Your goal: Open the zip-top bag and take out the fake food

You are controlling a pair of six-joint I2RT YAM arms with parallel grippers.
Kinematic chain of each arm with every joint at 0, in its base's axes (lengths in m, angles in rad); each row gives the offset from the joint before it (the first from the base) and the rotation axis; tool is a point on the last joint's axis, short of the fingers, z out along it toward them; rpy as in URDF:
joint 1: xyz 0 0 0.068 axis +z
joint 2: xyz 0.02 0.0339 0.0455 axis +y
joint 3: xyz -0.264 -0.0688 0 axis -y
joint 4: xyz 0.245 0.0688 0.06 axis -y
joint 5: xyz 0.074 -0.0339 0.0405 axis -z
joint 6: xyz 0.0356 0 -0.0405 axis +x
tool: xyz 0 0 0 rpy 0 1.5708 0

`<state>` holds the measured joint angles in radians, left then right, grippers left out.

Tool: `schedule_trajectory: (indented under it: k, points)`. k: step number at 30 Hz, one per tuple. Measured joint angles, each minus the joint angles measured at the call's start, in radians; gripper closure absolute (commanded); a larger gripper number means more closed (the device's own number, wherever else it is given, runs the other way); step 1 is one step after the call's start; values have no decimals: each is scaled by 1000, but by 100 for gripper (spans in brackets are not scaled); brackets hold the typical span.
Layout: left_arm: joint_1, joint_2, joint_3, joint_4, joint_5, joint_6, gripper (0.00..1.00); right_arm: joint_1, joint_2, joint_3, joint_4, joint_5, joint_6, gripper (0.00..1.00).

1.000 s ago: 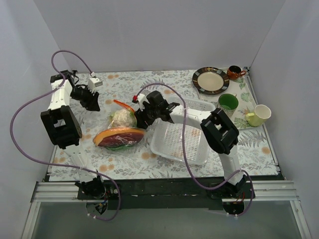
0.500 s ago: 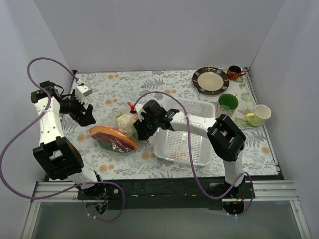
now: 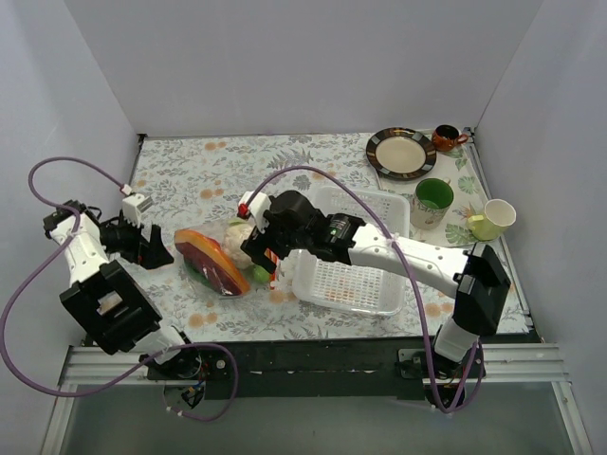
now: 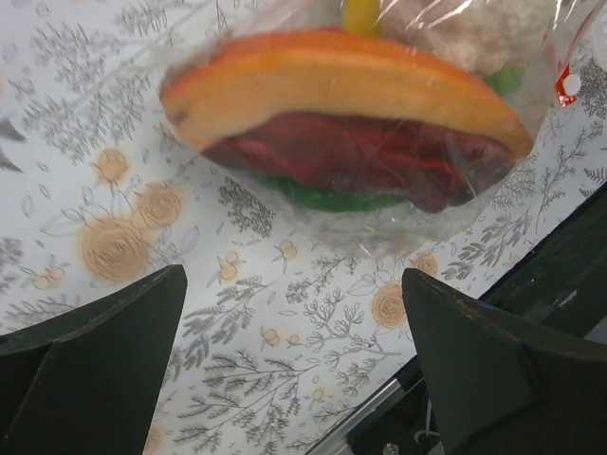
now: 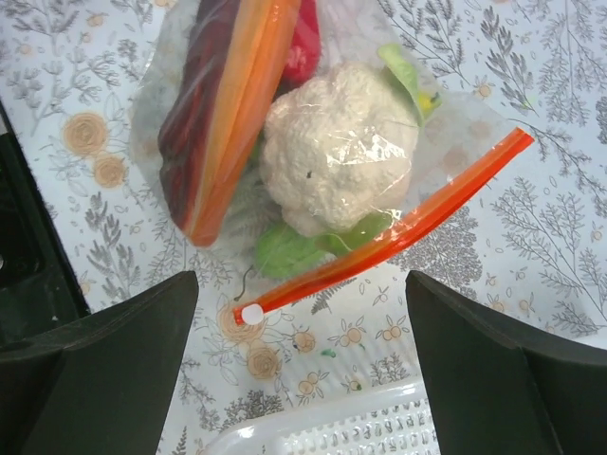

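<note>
The zip-top bag (image 3: 216, 265) lies on the flowered cloth left of centre, clear and crinkled, with the fake food inside. Through the plastic I see a long orange slice (image 4: 341, 81), a dark red piece (image 4: 360, 156), a pale cabbage-like head (image 5: 340, 142) and green bits (image 5: 285, 248). The orange-red zip strip (image 5: 389, 237) lies flat, with its white slider (image 5: 251, 314) at the end. My right gripper (image 5: 302, 284) hovers open above that strip and touches nothing. My left gripper (image 4: 294, 280) is open, held well above the table off the bag's left side and apart from it.
A white perforated tray (image 3: 353, 261) sits right of the bag, its rim (image 5: 332, 431) close to the zip strip. At the back right are a brown-rimmed plate (image 3: 401, 153), a green cup (image 3: 433, 197), a pale yellow mug (image 3: 491, 219) and a small brown cup (image 3: 446, 138).
Both grippers have opened. The right one has let go of the bag, which still rests in about the same place on the cloth. The left arm swung down towards the near left.
</note>
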<state>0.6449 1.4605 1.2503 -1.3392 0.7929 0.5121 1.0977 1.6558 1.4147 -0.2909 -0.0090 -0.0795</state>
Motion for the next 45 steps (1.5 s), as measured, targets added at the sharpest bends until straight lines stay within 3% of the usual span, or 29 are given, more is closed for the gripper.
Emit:
schedule_trajectory:
  k: [4, 5, 6, 8, 10, 12, 18, 25, 29, 33, 37, 42, 43, 45]
  points:
    - [71, 21, -104, -7, -6, 34, 2, 4, 28, -14, 23, 71, -3, 12]
    - [77, 37, -122, -9, 0, 43, 2, 1, 32, -33, 32, 85, 2, 16]
    - [77, 52, -132, -10, 6, 50, 2, -4, 34, -56, 42, 96, 8, 28]
    - [77, 97, -143, -14, 28, 61, 2, -20, 34, -111, 63, 112, 19, 33]
    - [76, 144, -144, -14, 51, 71, 2, -42, 34, -159, 82, 122, 32, 29]
    - [68, 186, -144, -14, 68, 80, 2, -64, 34, -187, 88, 127, 47, 2]
    - [31, 247, -164, 21, 82, 68, 2, -108, 33, -194, 144, 139, 71, 2]
    - [-45, 254, -226, 174, 80, -70, 2, -147, 44, -183, 153, 130, 104, 2]
    - [-90, 255, -244, 242, 80, -130, 16, -170, 55, -179, 164, 114, 117, 4]
    - [-97, 266, -224, 239, 90, -150, 49, -175, 56, -179, 168, 107, 128, 16]
    - [-97, 307, -174, 230, 95, -156, 68, -175, 77, -175, 176, 90, 132, 19]
    - [-97, 331, -132, 222, 92, -164, 80, -175, 108, -172, 209, 74, 134, 20]
    - [-97, 336, -124, 221, 91, -165, 89, -176, 112, -172, 215, 71, 136, 21]
    - [-97, 349, -109, 215, 91, -166, 97, -179, 121, -169, 228, 61, 141, 22]
